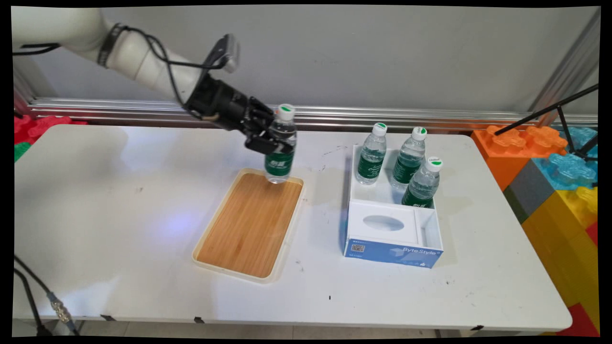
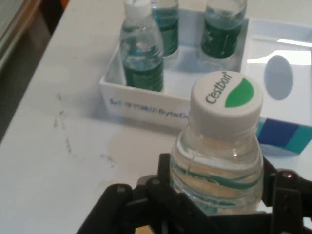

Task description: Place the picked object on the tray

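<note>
My gripper (image 1: 273,139) is shut on a clear water bottle (image 1: 281,145) with a green label and a white cap. It holds the bottle upright over the far end of the wooden tray (image 1: 248,224), its base at or just above the tray surface. In the hand view the held bottle (image 2: 217,151) fills the lower middle, clamped between the black fingers (image 2: 280,192). Three more bottles (image 1: 372,155) stand in the white and blue box (image 1: 392,248) to the right, also visible in the hand view as bottles (image 2: 142,53) in the box (image 2: 146,109).
A white insert with an oval hole (image 1: 382,222) fills the near part of the box. Big coloured toy blocks (image 1: 550,167) are stacked off the table's right end, with a black tripod (image 1: 569,119) above them. Red and green blocks (image 1: 28,131) lie at the far left.
</note>
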Robot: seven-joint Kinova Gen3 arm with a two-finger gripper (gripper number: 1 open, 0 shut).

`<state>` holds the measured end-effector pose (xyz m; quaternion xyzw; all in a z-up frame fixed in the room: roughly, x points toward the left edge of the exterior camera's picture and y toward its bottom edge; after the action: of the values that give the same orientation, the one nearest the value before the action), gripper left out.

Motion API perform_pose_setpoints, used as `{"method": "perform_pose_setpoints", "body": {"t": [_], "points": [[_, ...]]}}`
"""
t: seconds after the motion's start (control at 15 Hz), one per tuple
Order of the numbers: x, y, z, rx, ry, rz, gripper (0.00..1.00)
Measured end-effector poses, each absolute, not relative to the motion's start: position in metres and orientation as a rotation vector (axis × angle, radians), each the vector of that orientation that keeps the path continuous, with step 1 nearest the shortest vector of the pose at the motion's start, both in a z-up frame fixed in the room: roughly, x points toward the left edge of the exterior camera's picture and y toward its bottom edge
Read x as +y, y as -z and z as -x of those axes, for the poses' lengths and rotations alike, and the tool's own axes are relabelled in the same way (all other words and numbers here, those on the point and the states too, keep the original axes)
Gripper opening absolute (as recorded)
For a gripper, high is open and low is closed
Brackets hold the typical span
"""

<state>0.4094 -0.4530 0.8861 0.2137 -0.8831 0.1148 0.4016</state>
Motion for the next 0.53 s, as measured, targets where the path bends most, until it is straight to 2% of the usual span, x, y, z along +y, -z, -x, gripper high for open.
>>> {"method": "perform_pose_setpoints", "body": {"t": [0.33, 0.53], "points": [[-0.448, -0.866, -0.429, -2.208, -0.379, -0.506, 0.00], [-0.452, -0.840, -0.432, -2.203, -0.375, -0.507, 0.00]]}}
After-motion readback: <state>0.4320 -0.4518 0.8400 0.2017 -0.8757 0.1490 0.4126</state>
